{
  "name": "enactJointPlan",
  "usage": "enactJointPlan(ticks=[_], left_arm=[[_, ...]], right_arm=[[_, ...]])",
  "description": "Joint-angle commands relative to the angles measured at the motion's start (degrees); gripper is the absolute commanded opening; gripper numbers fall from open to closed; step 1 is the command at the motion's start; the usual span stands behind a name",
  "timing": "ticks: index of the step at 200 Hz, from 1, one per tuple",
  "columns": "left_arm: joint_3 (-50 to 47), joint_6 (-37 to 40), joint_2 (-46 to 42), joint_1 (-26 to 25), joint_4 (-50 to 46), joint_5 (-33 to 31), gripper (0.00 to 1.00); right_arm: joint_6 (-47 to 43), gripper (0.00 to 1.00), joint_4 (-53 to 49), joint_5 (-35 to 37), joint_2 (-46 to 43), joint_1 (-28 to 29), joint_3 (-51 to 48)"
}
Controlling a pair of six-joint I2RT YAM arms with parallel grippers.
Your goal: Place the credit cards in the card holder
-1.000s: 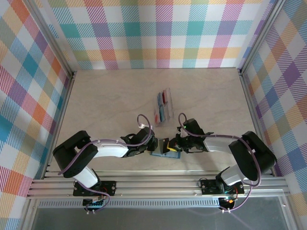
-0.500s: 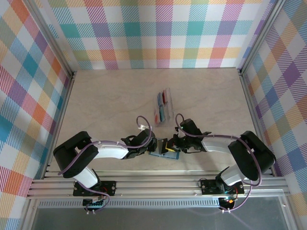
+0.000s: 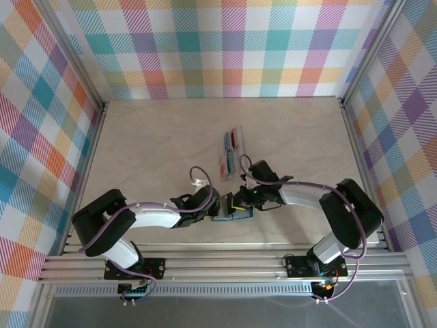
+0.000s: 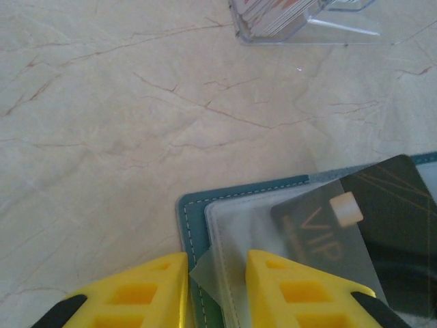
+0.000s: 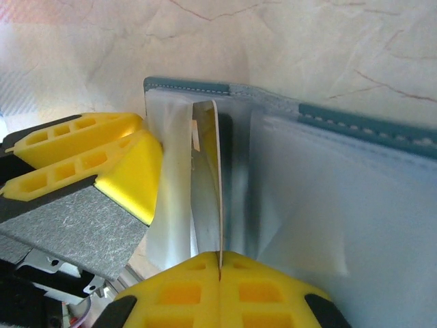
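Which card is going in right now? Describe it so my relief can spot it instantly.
Find the teal card holder lying open at the table's near edge, between the two grippers. The card half under its clear sleeve is the one: black with a gold chip and "VIP" lettering, unlike the cards in the clear stand farther back.

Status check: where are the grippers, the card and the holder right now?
Left gripper pinching holder's clear sleeve. Right gripper shut on black card, partway into card holder. Nothing obstructing.

A: Where's the teal stitched card holder [image 4: 188, 225]?
B: Lying open and flat near the worktop's near edge.
A: And the black "VIP" card [image 4: 341, 232]?
B: Partly inside its clear sleeve.
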Motion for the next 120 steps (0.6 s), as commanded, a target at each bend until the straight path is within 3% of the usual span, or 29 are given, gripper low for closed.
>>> enactJointPlan(ticks=[1,25,60,105,120], left_arm=[[-2.3,-0.4,0.2,-1.2,-8.1,2.3,0.28],[-2.2,0.0,1.2,-1.2,-7.5,3.0,0.28],[-1.6,0.6,3.7,-1.2,-6.2,4.3,0.27],[-1.8,0.6,4.2,-1.2,-5.4,4.7,0.27],[-2.0,0.6,4.3,-1.2,-5.1,4.9,0.27]], right_arm=[[-2.6,0.11,-2.4,0.5,0.7,-0.5,0.2],[-1.1,0.20,-1.6,0.2,0.0,-0.5,-1.6],[-0.3,0.22,-0.7,-0.4,-0.3,-0.5,-2.4],[-0.9,0.16,0.2,-0.7,1.0,-0.5,-1.5],[-1.3,0.04,0.2,-0.7,1.7,-0.5,-0.9]])
